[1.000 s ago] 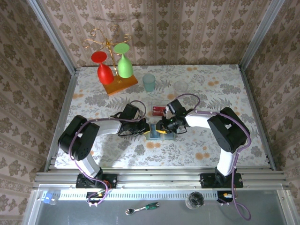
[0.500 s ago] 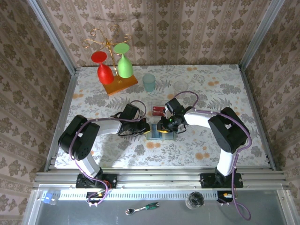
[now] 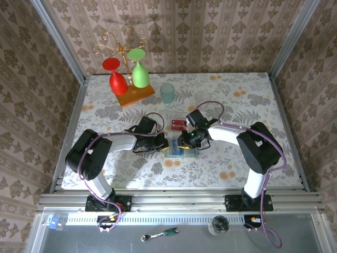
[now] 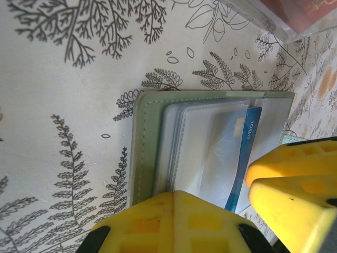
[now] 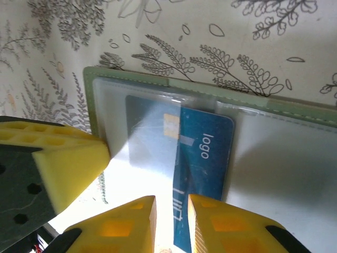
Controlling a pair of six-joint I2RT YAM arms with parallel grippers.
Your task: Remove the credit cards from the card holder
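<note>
The card holder (image 3: 179,151) lies open on the patterned table, pale green with clear sleeves (image 4: 150,142) (image 5: 92,100). A blue credit card (image 5: 208,153) (image 4: 243,158) sits half out of a sleeve, its chip end still under the clear plastic. My left gripper (image 4: 176,196) is shut and its yellow tips are at the holder's left end. Over the blue card, my right gripper (image 5: 172,208) (image 3: 182,141) has its jaws a narrow gap apart, straddling the sleeve's edge. Red credit cards (image 3: 178,124) lie just behind the holder.
The red cards rest in a clear tray (image 4: 295,21). Farther back stand a teal cup (image 3: 167,92), a clear glass (image 3: 203,97) and a gold rack on an orange base (image 3: 134,95) with a red and a green glass hung upside down.
My right gripper has shifted slightly over the holder and its jaws have parted a touch. The left gripper and the holder stay as they were.
</note>
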